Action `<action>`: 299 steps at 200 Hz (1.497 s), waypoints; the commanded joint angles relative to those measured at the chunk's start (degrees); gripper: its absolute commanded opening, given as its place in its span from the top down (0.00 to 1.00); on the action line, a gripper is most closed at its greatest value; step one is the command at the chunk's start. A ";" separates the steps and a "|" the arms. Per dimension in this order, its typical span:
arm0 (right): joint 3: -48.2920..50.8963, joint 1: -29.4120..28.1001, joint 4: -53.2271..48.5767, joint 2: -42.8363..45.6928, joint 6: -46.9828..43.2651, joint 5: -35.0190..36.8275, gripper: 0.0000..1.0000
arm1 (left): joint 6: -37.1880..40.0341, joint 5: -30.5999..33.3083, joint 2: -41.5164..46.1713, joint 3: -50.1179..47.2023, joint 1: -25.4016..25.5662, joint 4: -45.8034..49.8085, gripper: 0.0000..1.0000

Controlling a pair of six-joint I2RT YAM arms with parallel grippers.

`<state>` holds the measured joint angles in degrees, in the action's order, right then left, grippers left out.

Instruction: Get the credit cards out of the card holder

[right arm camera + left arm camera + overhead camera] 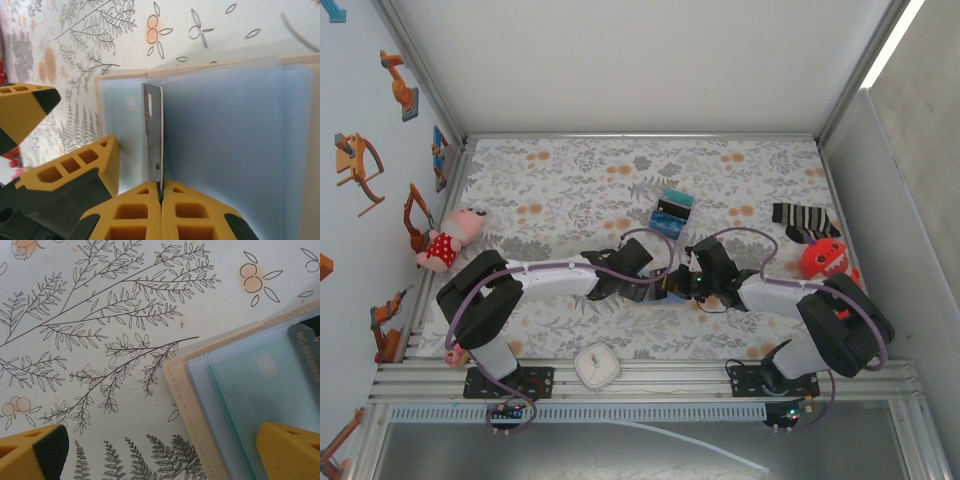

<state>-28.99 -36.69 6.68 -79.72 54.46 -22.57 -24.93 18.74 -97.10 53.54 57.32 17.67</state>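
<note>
A bench (760, 180) lies under a cloth (570, 180) printed with grey leaves and orange flowers. The back wall (640, 60) is plain white. The left wall (350, 95) bears cartoon robot-arm stickers (358, 165). Aluminium rails (660, 380) edge the front. A light strip (895, 40) glows at the upper right.

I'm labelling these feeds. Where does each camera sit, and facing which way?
Top external: above and behind the bases, looking down on the table; left arm and right arm show.
Left wrist: on the left arm, facing down at a corner of the card holder; the open left gripper frames it.
Right wrist: low over the open card holder; the right gripper shut on a card.
Shared: both wrist views show the card holder.
</note>
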 commanded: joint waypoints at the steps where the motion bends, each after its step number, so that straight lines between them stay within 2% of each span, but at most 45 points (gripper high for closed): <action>1: -2.52 0.48 -10.81 2.38 -4.84 5.83 1.00 | 0.42 1.15 -0.64 -1.95 -0.85 3.77 0.03; 77: -7.77 0.48 -16.89 5.70 -11.36 7.45 1.00 | 2.86 3.49 1.58 -0.72 -2.34 4.05 0.03; 144: -19.06 0.80 -28.97 5.04 -25.27 12.95 1.00 | 2.57 3.92 10.98 1.84 -2.12 5.71 0.03; 194: -28.56 1.33 -36.85 0.24 -36.86 15.33 1.00 | -0.94 10.11 19.60 -0.36 -4.23 0.86 0.03; 234: -36.82 1.79 -42.05 -5.18 -46.23 17.18 1.00 | -2.04 10.24 24.51 -4.26 -7.77 -4.78 0.03; 299: -47.83 2.66 -45.87 -12.60 -60.15 21.13 1.00 | -2.62 10.61 26.54 -7.93 -10.33 -10.25 0.03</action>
<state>-72.79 -34.81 -36.47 -90.13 2.33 -4.16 -26.24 28.99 -72.29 47.13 47.92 11.22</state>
